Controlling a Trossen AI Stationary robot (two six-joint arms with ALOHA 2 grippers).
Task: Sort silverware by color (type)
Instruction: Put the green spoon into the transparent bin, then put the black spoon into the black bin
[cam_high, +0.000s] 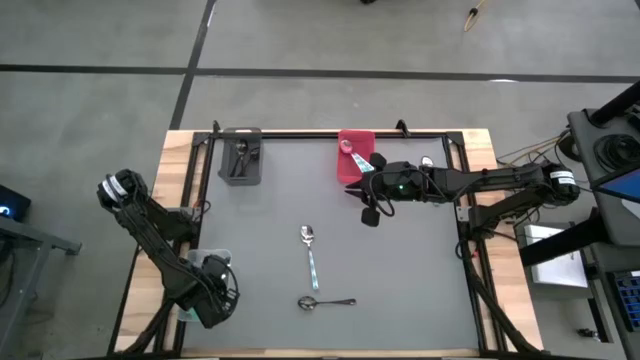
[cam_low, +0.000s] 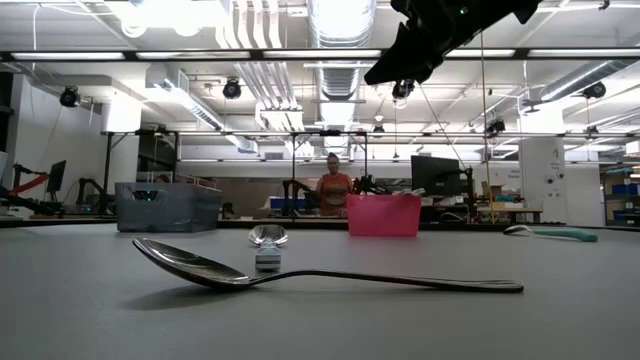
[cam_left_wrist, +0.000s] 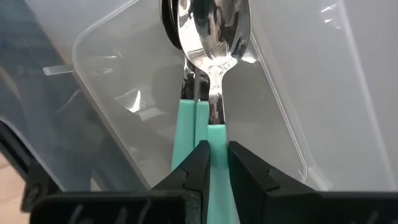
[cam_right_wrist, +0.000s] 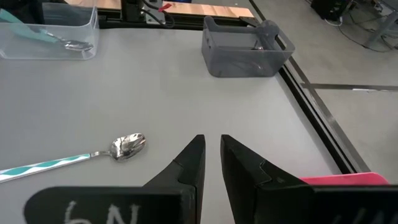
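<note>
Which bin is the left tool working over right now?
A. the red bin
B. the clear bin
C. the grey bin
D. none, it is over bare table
B: the left wrist view shows the left tool closed on a teal-handled spoon inside the clear bin, while the grey bin and red bin sit at the far edge.

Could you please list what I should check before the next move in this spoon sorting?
1. Left gripper over the clear bin: ok.
2. Left gripper free of the teal-handled spoons in that bin: not ok.
3. Right gripper shut and empty: ok.
4. Table fully sorted: not ok; a striped-handled spoon and a dark spoon lie loose.
5. Grey bin and red bin upright at the far edge: ok.
</note>
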